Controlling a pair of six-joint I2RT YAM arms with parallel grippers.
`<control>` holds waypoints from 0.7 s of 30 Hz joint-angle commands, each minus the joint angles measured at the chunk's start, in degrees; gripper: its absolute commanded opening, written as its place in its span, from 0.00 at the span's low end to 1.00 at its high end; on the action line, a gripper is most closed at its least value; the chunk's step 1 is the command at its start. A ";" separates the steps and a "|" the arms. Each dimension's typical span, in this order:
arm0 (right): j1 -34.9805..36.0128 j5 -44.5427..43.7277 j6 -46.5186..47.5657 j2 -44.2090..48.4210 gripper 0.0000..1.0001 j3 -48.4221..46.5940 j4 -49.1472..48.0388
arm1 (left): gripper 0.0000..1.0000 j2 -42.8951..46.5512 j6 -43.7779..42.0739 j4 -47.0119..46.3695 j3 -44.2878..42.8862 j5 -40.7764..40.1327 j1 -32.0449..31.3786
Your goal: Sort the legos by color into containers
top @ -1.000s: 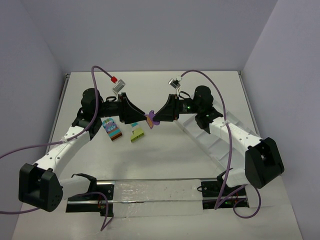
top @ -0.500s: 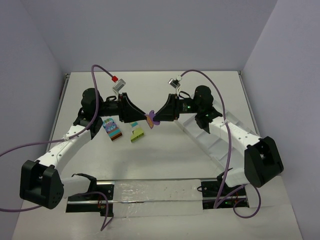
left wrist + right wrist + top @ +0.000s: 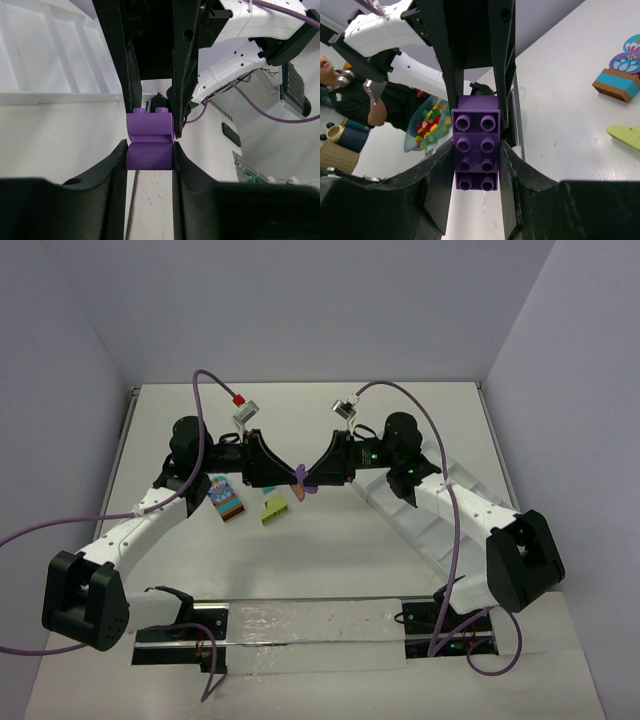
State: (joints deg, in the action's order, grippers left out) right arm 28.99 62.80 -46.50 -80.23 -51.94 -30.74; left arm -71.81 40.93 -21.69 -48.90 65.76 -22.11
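Over the table (image 3: 330, 555), top view: left gripper (image 3: 293, 471) and right gripper (image 3: 313, 476) meet on one purple lego (image 3: 303, 484), seemingly held aloft. Left wrist: left fingers (image 3: 111, 170) clamp its sides. Right wrist: right fingers (image 3: 439, 175) grasp its studded length.

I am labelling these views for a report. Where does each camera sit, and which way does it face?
Top external: above and behind the bases, facing down and forward over the table; left arm and right arm both show.
Left wrist: on the left arm, facing along the left gripper toward the right arm and white tray; own fingers show.
Right wrist: on the right arm, facing along the right gripper toward the left arm; own fingers show.
Shared: both wrist views show the purple lego, gripped from both sides.
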 commanded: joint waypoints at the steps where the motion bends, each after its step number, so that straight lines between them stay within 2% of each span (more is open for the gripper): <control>1: 0.13 -2.72 0.77 0.33 0.00 -0.65 0.30 | 0.00 0.60 -2.36 -2.67 -1.46 1.30 -0.83; 5: -2.16 -4.57 3.03 1.52 0.00 -0.35 4.52 | 0.00 2.35 -6.07 2.48 -1.43 -0.43 -0.83; 9: -8.75 -8.37 5.84 2.65 0.00 -0.79 12.17 | 0.00 3.69 -9.45 7.18 -1.97 -1.88 -0.77; 14: -12.90 -14.20 12.36 4.41 0.00 -3.07 23.58 | 0.00 3.17 -8.33 5.40 -1.37 -1.60 -0.70; 18: -13.34 -29.04 17.71 6.27 0.00 -6.55 36.48 | 0.00 1.86 -7.79 5.24 -1.97 -2.44 -0.66; 21: -13.56 -49.24 19.05 7.31 0.00 -8.25 44.40 | 0.00 1.46 -8.66 7.30 -2.72 -4.21 -0.69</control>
State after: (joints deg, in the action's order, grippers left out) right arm 15.57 38.00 -32.68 -77.02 -55.34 0.93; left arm -69.79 34.43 -14.98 -48.92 62.84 -22.74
